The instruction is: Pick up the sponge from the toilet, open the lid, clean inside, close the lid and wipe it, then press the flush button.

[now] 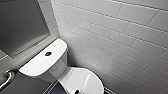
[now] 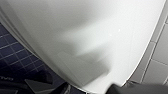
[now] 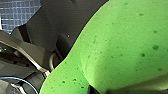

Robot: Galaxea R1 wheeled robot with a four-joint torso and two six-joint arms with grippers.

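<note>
Head view, left to right: grab bar (image 1: 6, 78) at lower left. The toilet (image 1: 45, 65) stands left of centre, with the dark flush button (image 1: 48, 53) on the tank top. The lid (image 1: 82, 80) is shut at lower centre, and the tiled wall (image 1: 120, 37) is to the right. The left gripper (image 2: 87, 90) hangs close over a glossy white curve of the toilet; whether it is open or closed cannot be told. The right gripper (image 3: 112, 87) appears clamped on the sponge (image 3: 120, 45), which bulges and creases at the pinch. Judgement: light, soft, porous, easily squashed. Hold it firmly across the middle, since the slick lid offers little friction.
</note>
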